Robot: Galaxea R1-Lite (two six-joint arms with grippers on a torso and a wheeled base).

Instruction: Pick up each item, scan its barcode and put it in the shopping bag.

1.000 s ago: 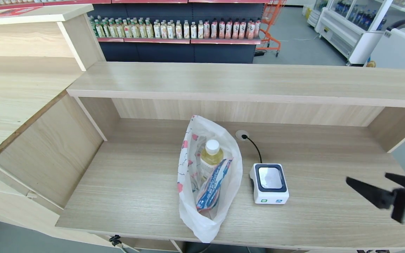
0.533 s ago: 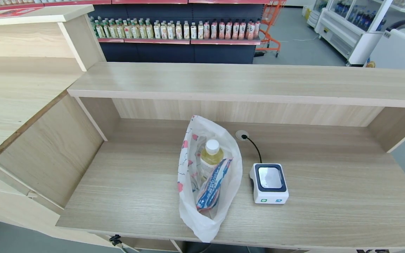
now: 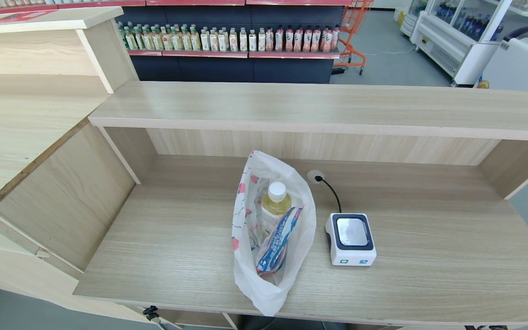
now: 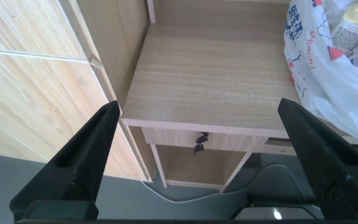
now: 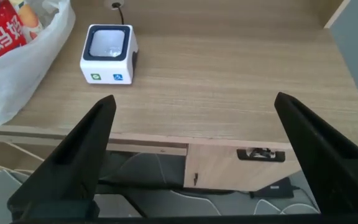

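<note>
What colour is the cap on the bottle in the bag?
White; the cap shows best in the head view.

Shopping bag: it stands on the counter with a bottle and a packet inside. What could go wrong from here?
1. The shopping bag stands open, its near end at the counter's front edge; a nudge could slide it off.
2. The bottle points cap-first at the open mouth; tipping the bag might spill it.
3. The scanner's cable runs close by that mouth and could snag.
</note>
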